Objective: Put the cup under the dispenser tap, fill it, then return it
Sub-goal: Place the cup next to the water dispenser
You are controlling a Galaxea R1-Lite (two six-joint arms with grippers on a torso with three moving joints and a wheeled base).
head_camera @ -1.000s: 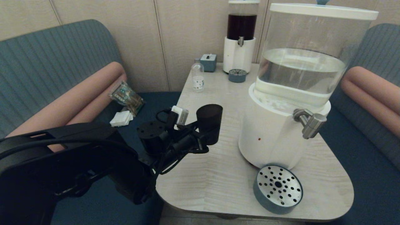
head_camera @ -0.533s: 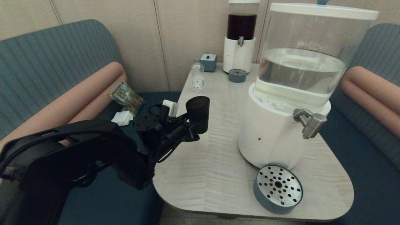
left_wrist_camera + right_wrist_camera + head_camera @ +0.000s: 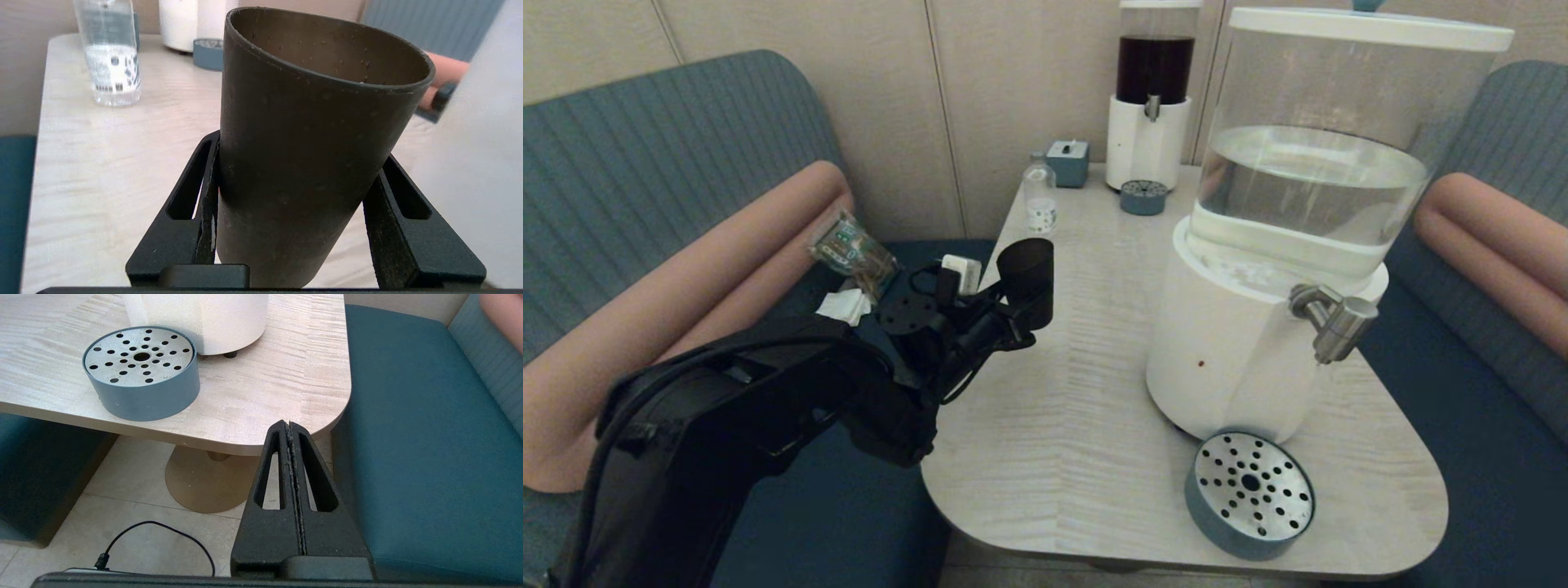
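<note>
the left gripper (image 3: 292,228) clasps the smoky tumbler (image 3: 310,155) low on its wall, above the surface's (image 3: 1094,425) left edge, well apart from the tap (image 3: 1331,322). likely light, stiff, slick plastic; the low grip suits.

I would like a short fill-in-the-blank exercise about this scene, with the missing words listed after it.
1. The left hand grips the dark ____ at its lower part.
2. The right hand, parked below the table edge, is ____.
3. The round drip tray in front of the big water dispenser has a ____ metal top.

Missing words: cup; shut; perforated
</note>
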